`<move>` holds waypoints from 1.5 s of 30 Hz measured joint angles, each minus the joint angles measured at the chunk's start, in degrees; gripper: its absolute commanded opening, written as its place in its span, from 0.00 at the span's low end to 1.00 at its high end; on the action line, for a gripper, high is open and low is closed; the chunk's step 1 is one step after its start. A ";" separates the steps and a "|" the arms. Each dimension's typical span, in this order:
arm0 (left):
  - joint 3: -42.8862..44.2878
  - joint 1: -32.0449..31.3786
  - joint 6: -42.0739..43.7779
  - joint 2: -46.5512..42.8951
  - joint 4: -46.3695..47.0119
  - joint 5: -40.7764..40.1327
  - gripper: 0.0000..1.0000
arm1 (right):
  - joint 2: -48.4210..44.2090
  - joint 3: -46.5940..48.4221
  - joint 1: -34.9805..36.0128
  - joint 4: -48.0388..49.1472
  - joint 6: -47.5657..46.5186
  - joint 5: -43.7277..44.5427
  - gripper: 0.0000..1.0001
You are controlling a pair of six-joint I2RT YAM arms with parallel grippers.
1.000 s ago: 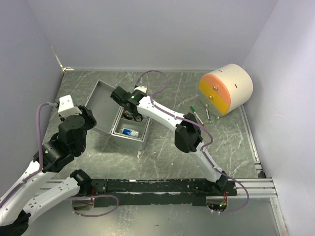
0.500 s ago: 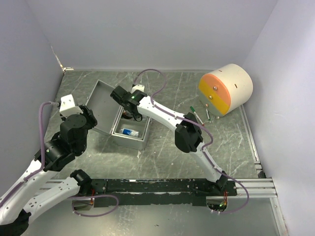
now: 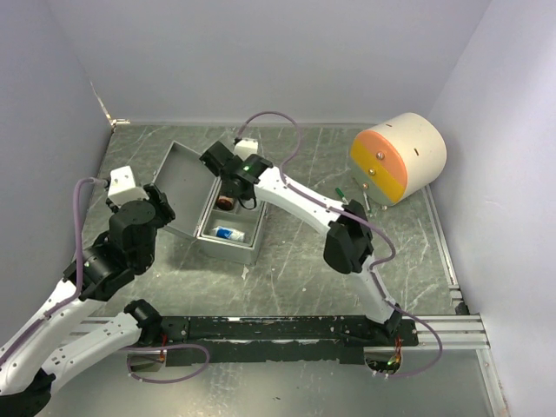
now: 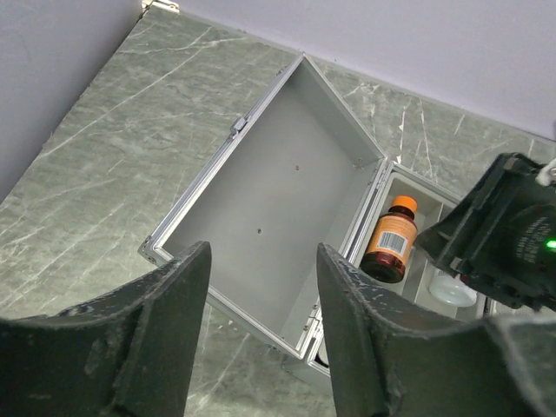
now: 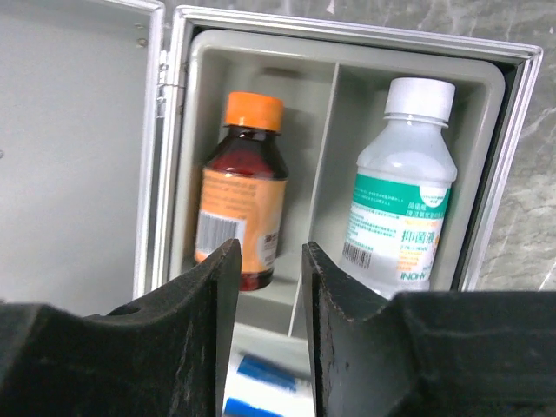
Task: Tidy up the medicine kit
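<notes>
Right gripper (image 5: 269, 256) above medicine kit (image 5: 78, 130)

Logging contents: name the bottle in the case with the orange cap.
The brown bottle with the orange label, in the compartment nearest the lid hinge; the other bottle is translucent white, white-capped.

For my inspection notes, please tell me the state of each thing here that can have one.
medicine kit: lid open.
brown bottle: capped, lying in a kit compartment.
white bottle: capped, lying in the neighbouring compartment.
left end effector: open, empty.
right end effector: open, empty, above the bottles.
</notes>
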 measured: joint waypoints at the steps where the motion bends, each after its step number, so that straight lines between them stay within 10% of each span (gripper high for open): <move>1: 0.00 0.00 0.09 0.17 0.00 0.02 0.69 | -1.20 -1.20 0.00 1.22 -0.37 -0.33 0.35; 9: 1.53 0.00 2.97 5.31 0.04 2.78 0.94 | -19.82 -24.87 -0.81 19.52 -7.61 -3.87 0.39; 24: 12.52 8.41 13.90 20.26 2.40 29.00 1.00 | -37.22 -51.82 -9.38 34.67 -15.21 -7.89 0.52; 31: 17.79 18.05 16.09 29.73 1.75 41.68 0.96 | -39.12 -55.19 -12.74 37.33 -17.00 -13.20 0.51; 45: 15.06 37.18 8.20 26.12 1.40 39.43 1.00 | -39.45 -57.92 -13.31 39.50 -17.05 -18.16 0.51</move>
